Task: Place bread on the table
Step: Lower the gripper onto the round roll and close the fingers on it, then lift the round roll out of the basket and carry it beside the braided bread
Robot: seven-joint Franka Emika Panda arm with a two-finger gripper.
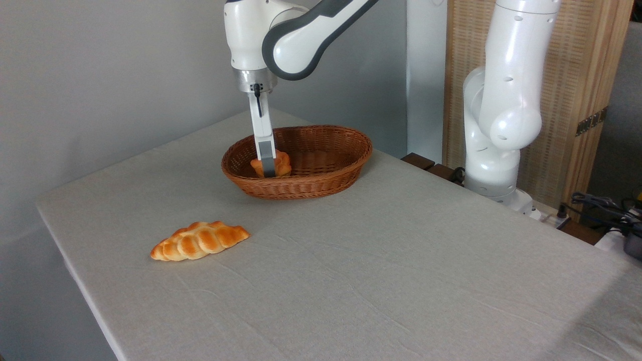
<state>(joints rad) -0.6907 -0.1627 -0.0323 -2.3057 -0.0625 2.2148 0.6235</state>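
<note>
The bread (283,163), a small round golden-orange bun, lies inside the brown wicker basket (321,185) at the back of the table (381,271). My gripper (269,171) reaches straight down into the basket at the bun. I see it edge-on: one grey-tipped finger (266,150) crosses the front of the bun and the other finger is hidden behind. The fingertips sit low against the bun's middle. How wide the jaws stand does not show.
A longer braided golden loaf (199,240) lies on the cloth at the front left, well apart from the basket. The arm's white base (494,165) stands off the table's right back edge, with cables (602,205) further right.
</note>
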